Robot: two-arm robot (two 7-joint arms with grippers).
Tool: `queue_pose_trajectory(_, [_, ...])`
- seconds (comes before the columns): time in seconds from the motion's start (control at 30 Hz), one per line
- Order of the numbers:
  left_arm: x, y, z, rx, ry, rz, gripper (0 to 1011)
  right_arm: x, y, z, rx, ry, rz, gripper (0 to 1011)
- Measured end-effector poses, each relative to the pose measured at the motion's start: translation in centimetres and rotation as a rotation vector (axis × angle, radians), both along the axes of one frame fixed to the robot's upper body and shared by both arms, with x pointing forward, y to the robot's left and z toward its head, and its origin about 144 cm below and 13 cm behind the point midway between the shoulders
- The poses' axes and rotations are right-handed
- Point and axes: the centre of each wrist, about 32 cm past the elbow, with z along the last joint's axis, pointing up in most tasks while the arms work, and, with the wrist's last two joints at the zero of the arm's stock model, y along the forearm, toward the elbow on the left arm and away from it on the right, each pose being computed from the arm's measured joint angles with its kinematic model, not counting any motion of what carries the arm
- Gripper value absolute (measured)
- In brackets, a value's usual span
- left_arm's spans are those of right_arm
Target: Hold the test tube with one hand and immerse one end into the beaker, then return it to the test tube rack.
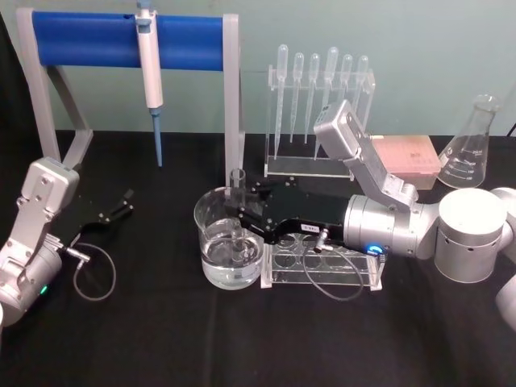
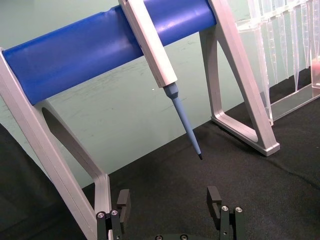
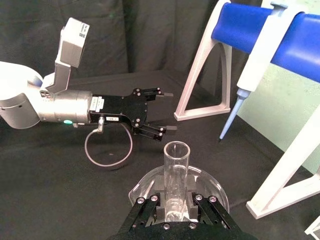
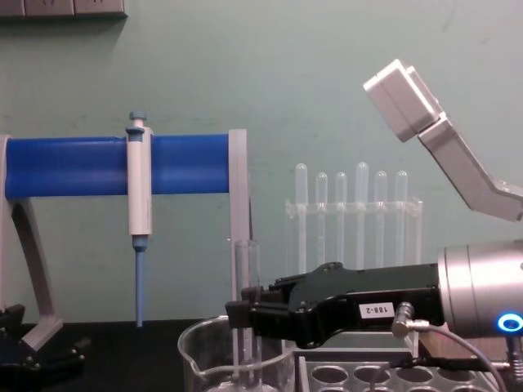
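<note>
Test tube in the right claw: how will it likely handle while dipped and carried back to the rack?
Likely rigid but fragile: the test tube is thin clear glass. Probably slippery, since the right claw pinches its smooth round wall. Laid down it would likely roll.

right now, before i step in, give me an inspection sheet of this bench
surface: black cloth table, no spills seen
job's things: test tube upright, lower end inside the beaker, which holds clear liquid; test tube rack beside the beaker, visible holes empty
clutter: pipettor hanging on the blue stand; pipette rack, pink box and flask at the back
grippers: right gripper fingers shut on the test tube over the beaker; left gripper low at the left, fingers open
cables: left cable and right cable each loop in the air by the gripper's wrist
surroundings: green wall; wall sockets or switches, black drapes at the side
</note>
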Motion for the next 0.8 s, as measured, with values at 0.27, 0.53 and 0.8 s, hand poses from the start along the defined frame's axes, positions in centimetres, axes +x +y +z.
queue_pose_trajectory(0.27, [0.00, 0.00, 0.00, 0.000, 0.000, 0.000, 1000, -0.01, -0.01, -0.03, -0.001, 0.003, 0.001, 243])
queue_pose_trajectory(0.53, [0.00, 0.00, 0.00, 0.000, 0.000, 0.000, 1000, 0.00, -0.03, 0.00, -0.001, 0.002, 0.001, 243])
queue_pose_trajectory(0.8, [0.00, 0.00, 0.00, 0.000, 0.000, 0.000, 1000, 0.01, -0.03, 0.03, -0.002, 0.001, 0.002, 243])
